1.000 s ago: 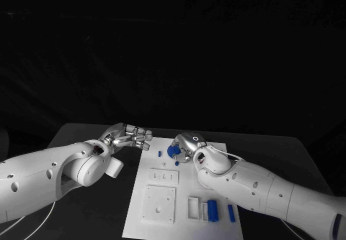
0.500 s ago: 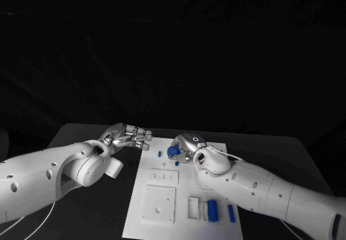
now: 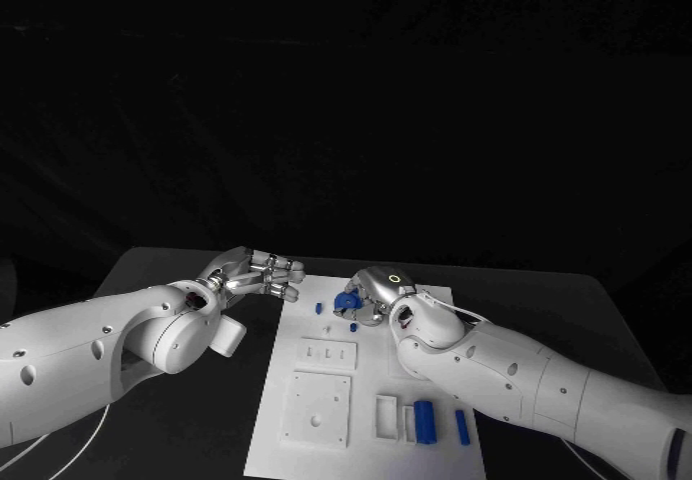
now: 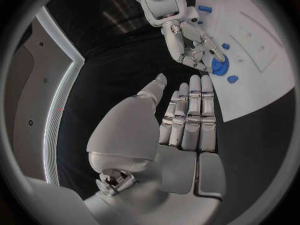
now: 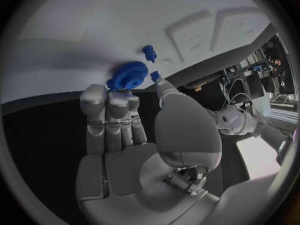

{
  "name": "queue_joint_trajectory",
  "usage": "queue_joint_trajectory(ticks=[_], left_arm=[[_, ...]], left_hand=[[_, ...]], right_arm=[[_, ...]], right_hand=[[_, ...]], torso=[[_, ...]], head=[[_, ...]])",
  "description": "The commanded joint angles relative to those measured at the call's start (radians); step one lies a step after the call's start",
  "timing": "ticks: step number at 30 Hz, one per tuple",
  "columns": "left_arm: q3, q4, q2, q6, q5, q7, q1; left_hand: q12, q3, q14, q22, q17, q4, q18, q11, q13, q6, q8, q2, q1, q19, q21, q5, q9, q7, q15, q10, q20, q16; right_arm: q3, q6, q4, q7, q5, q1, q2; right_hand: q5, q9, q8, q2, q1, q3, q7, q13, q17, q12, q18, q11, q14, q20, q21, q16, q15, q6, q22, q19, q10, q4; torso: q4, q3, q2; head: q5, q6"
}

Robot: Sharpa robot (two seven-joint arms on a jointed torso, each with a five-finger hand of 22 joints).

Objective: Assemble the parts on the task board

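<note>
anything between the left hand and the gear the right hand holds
Only a small blue piece and bare white board lie between the left hand and the gear, per the head view.

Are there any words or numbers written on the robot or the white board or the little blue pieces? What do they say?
None: no words, numbers or brand names can be read.
Task board: plain white, no writing.
Blue gear in the right hand: no marks.
Right hand, back of it: a small ring sign, not a letter that can be read.
Left hand: no writing.
</note>
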Motion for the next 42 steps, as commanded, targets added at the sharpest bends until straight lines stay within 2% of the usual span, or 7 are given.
queue_joint_trajectory(ticks=[1, 11, 22, 30, 35, 39, 42], left_arm=[[0.001, 0.002, 0.000, 0.015, -0.001, 0.004, 0.000], [0.001, 0.001, -0.004, 0.015, -0.001, 0.005, 0.000], [0.001, 0.000, -0.006, 0.015, -0.001, 0.005, 0.000], [0.000, 0.000, -0.009, 0.015, -0.001, 0.006, 0.000], [0.000, 0.000, -0.012, 0.014, -0.001, 0.006, 0.000], [0.000, -0.001, -0.016, 0.014, -0.001, 0.006, 0.000], [0.000, -0.001, -0.018, 0.013, -0.001, 0.006, 0.000]], left_hand=[[-0.001, 0.005, -0.006, 0.001, -0.001, 0.000, -0.006, -0.001, 0.001, -0.003, 0.005, 0.001, -0.008, -0.005, 0.006, 0.004, 0.002, -0.002, 0.004, -0.008, -0.002, -0.005], [-0.001, 0.005, -0.006, 0.001, -0.001, 0.000, -0.006, -0.001, 0.001, -0.003, 0.005, 0.001, -0.008, -0.005, 0.006, 0.004, 0.002, -0.002, 0.004, -0.008, -0.002, -0.005], [-0.001, 0.005, -0.006, 0.000, -0.001, 0.000, -0.006, -0.001, 0.001, -0.005, 0.005, 0.001, -0.008, -0.005, 0.006, 0.005, 0.002, -0.001, 0.004, -0.008, -0.002, -0.005], [-0.001, 0.005, -0.006, 0.000, -0.001, 0.000, -0.006, -0.001, 0.001, -0.005, 0.005, 0.001, -0.008, -0.005, 0.006, 0.005, 0.002, -0.001, 0.004, -0.008, -0.002, -0.005], [-0.001, 0.005, -0.006, 0.000, -0.001, 0.000, -0.006, -0.001, 0.001, -0.005, 0.005, 0.001, -0.008, -0.005, 0.006, 0.005, 0.002, -0.001, 0.004, -0.008, -0.002, -0.005], [-0.001, 0.005, -0.006, 0.000, -0.001, 0.000, -0.006, -0.001, 0.001, -0.005, 0.005, 0.001, -0.008, -0.005, 0.006, 0.005, 0.002, -0.001, 0.004, -0.008, -0.002, -0.005], [-0.001, 0.005, -0.006, 0.000, -0.001, 0.000, -0.006, -0.001, 0.001, -0.005, 0.005, 0.001, -0.008, -0.005, 0.006, 0.005, 0.002, -0.001, 0.004, -0.008, -0.002, -0.005]], right_arm=[[0.000, 0.007, 0.007, 0.009, 0.019, -0.002, -0.009], [0.000, 0.015, 0.022, 0.013, 0.038, -0.014, -0.038], [0.000, 0.013, 0.027, 0.013, 0.051, -0.026, -0.063], [0.006, -0.045, 0.067, 0.013, 0.064, -0.037, -0.096], [0.034, -0.096, 0.103, 0.020, 0.086, -0.047, -0.124], [0.069, -0.117, 0.141, 0.028, 0.118, -0.054, -0.159], [0.095, -0.113, 0.166, 0.036, 0.149, -0.056, -0.190]], right_hand=[[0.009, 0.000, -0.005, 0.008, -0.013, 0.042, -0.002, 0.003, 0.003, 0.005, 0.008, -0.002, 0.000, 0.003, 0.010, 0.006, 0.002, 0.010, 0.101, 0.045, 0.003, -0.006], [0.050, 0.000, -0.005, 0.011, -0.033, 0.070, -0.005, 0.009, 0.007, 0.010, 0.007, -0.004, 0.001, 0.002, 0.017, 0.012, 0.001, 0.020, 0.102, 0.044, 0.006, -0.013], [0.060, 0.000, -0.004, 0.010, -0.036, 0.067, -0.006, 0.010, 0.006, 0.010, 0.007, -0.004, 0.000, 0.002, 0.017, 0.012, 0.001, 0.023, 0.102, 0.044, 0.007, -0.014], [0.084, 0.000, -0.005, 0.012, -0.036, 0.069, -0.006, 0.012, 0.007, 0.012, 0.006, -0.005, 0.001, 0.001, 0.020, 0.014, 0.000, 0.024, 0.102, 0.045, 0.009, -0.013], [0.092, -0.001, -0.005, 0.012, -0.036, 0.077, -0.007, 0.014, 0.007, 0.014, 0.006, -0.006, 0.001, 0.000, 0.023, 0.014, -0.001, 0.026, 0.103, 0.046, 0.012, -0.010], [0.092, 0.000, -0.005, 0.009, -0.034, 0.078, -0.007, 0.014, 0.005, 0.014, 0.006, -0.006, 0.001, 0.000, 0.021, 0.013, -0.001, 0.025, 0.102, 0.046, 0.012, -0.011], [0.076, 0.000, -0.005, 0.007, -0.022, 0.078, -0.006, 0.015, 0.005, 0.014, 0.006, -0.005, 0.001, 0.001, 0.022, 0.013, 0.000, 0.022, 0.103, 0.045, 0.013, -0.027]], torso=[[-0.0011, 0.0008, 0.000], [-0.0026, 0.0018, 0.000], [-0.0019, 0.0013, 0.000], [-0.0005, 0.0004, -0.001], [-0.0019, 0.0007, 0.000], [-0.0047, 0.0013, 0.000], [-0.0059, 0.0010, -0.002]], head=[[0.002, -0.002], [0.003, -0.002], [0.000, -0.002], [-0.002, -0.001], [-0.002, 0.004], [-0.001, 0.007], [-0.007, 0.010]])
